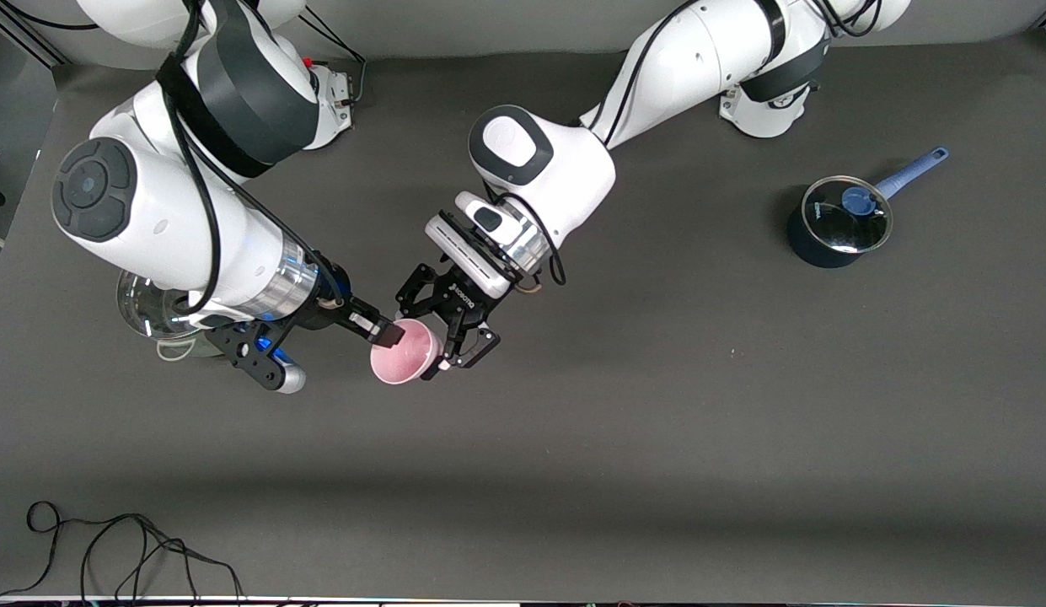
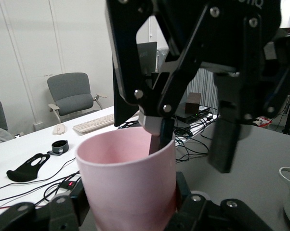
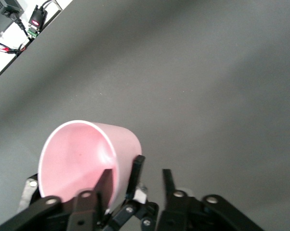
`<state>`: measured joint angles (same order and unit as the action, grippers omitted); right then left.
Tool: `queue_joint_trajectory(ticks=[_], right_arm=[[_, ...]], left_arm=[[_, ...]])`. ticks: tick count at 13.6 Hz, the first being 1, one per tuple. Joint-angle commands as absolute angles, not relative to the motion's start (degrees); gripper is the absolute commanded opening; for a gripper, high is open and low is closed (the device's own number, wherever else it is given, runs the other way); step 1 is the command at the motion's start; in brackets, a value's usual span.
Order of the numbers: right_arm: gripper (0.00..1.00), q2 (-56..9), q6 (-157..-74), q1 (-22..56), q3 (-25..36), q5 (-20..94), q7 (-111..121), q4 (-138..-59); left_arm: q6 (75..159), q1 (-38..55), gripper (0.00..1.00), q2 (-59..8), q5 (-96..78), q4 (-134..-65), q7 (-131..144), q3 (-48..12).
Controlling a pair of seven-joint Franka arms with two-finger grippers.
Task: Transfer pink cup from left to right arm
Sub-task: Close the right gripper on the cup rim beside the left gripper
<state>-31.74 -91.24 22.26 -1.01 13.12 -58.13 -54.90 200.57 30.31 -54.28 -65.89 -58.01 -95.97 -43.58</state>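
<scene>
Dark grey table underneath. Pink cup up just below mid-frame, clamped at its base by left gripper. Right gripper half-closed astride rim, not pinching yet. Risk: releasing too early, dropping cup.

Dark grey table: lidded blue saucepan, glass pot, black cable.
</scene>
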Motion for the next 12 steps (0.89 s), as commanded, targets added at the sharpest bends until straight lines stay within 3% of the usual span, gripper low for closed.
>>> queue_joint_trajectory(ticks=[1,4,6,12], right_arm=[[0.33,-32.3,-90.9,22.1,-0.9,14.2,-58.6,-53.0],[0.17,-32.1,-91.4,22.0,-0.9,14.1,-58.6,-53.0],[0.00,-32.0,-91.8,22.0,-0.9,14.1,-58.7,-53.0],[0.00,-31.9,-92.5,22.0,-0.8,14.1,-58.6,-53.0]], left_arm=[[201.0,31.0,0.00,-53.4,-66.1,-57.8,-94.7,-42.4],[201.0,31.0,0.00,-53.4,-66.1,-57.8,-94.7,-42.4],[200.9,31.0,0.00,-53.4,-66.1,-57.8,-94.7,-42.4],[201.0,31.0,0.00,-53.4,-66.2,-57.8,-94.7,-42.5]])
